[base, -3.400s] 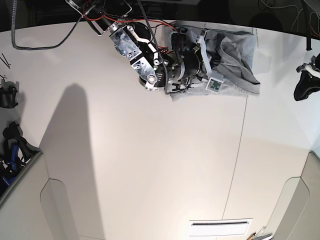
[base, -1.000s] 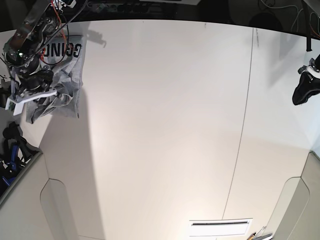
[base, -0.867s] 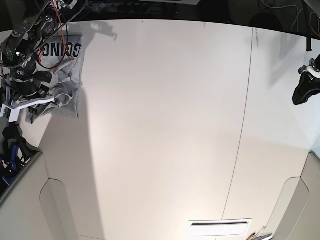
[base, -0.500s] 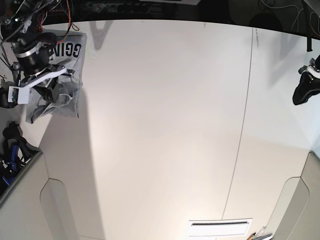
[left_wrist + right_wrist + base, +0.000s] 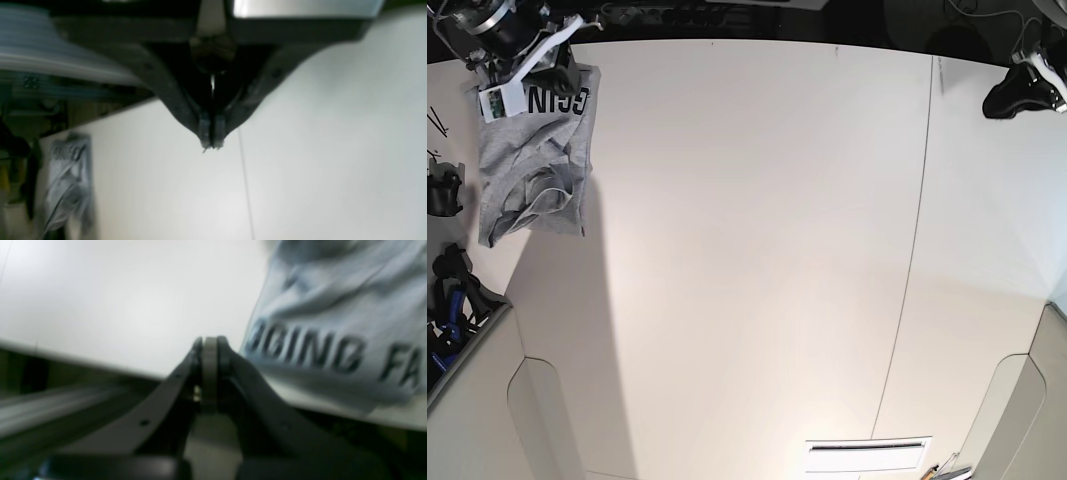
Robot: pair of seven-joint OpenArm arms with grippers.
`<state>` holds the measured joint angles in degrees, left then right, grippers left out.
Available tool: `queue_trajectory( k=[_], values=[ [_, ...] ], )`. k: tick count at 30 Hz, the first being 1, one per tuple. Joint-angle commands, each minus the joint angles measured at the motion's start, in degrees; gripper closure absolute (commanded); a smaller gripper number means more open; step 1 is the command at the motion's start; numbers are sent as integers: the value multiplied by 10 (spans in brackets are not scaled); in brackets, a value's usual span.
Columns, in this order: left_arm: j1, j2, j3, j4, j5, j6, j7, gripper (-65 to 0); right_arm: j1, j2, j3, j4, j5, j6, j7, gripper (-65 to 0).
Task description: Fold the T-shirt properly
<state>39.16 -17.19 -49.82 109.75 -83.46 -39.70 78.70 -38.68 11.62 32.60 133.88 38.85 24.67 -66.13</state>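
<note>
The light grey T-shirt [image 5: 532, 165] lies folded in a crumpled rectangle at the table's far left corner, black lettering up near the far edge. It also shows in the right wrist view [image 5: 333, 316] and, small and blurred, in the left wrist view [image 5: 66, 186]. My right gripper [image 5: 562, 68] hovers over the shirt's far end; in its wrist view it [image 5: 209, 345] is shut and empty, just left of the lettering. My left gripper [image 5: 1007, 98] is far off at the right back corner, shut and empty in its wrist view [image 5: 210, 143].
Dark tools [image 5: 445, 190] and a cluttered tray [image 5: 452, 300] sit past the table's left edge. A seam [image 5: 915, 260] runs down the table's right part. A white slotted panel [image 5: 867, 455] lies at the near edge.
The right arm carried the shirt from the far middle to the far left corner, let go, and rose toward the far edge. The left gripper moved toward the far edge.
</note>
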Motion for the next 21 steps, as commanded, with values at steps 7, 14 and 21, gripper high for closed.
queue_trajectory(
  k=[7,14,21],
  values=[
    [117,-36,-28,25,-15,-3,13,0,-113,62,3,11,43,17,-17,0],
    [235,-58,-27,24,-15,-3,13,0,-198,106,3,11,107,17,-61,0],
    [303,-59,-17,22,-15,-3,13,0,-242,108,3,11,117,18,-64,0]
  ],
)
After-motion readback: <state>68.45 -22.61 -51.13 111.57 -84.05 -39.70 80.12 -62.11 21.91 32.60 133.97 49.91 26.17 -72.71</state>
